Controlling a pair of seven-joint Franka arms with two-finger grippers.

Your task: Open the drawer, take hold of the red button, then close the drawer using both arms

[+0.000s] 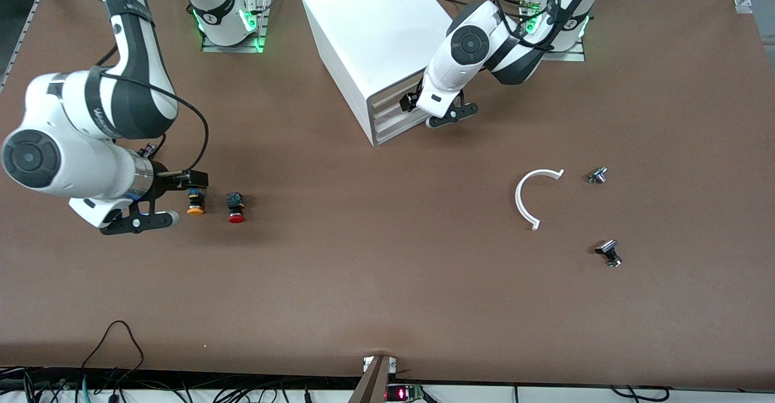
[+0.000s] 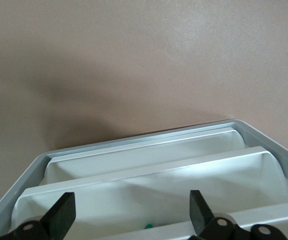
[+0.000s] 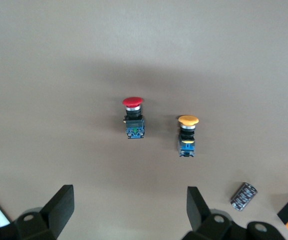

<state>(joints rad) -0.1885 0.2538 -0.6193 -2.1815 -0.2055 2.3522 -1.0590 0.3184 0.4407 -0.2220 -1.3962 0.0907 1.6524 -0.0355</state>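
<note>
Plainly, the right tool hangs high over the counter at the right arm's end, its fingers spread apart and holding nothing. Just beside it lie two push buttons: the yellow-capped button closest to the tool, then the red button, both tipped on their sides with caps toward the front camera. A small dark cylinder lies close by the yellow one.

The red button looks light and rigid; its round cap is smooth and might slip, so the squarish dark body should give the fingers flatter faces to pinch.

Toward the middle stands the white cabinet. The left tool sits at the cabinet's front, against its stacked drawers, fingers wide apart and gripping nothing yet. Each drawer seems stiff and likely slides easily; its lip is the place to hook.

Nearer the left arm's end lie a white curved piece and two small metal parts.
</note>
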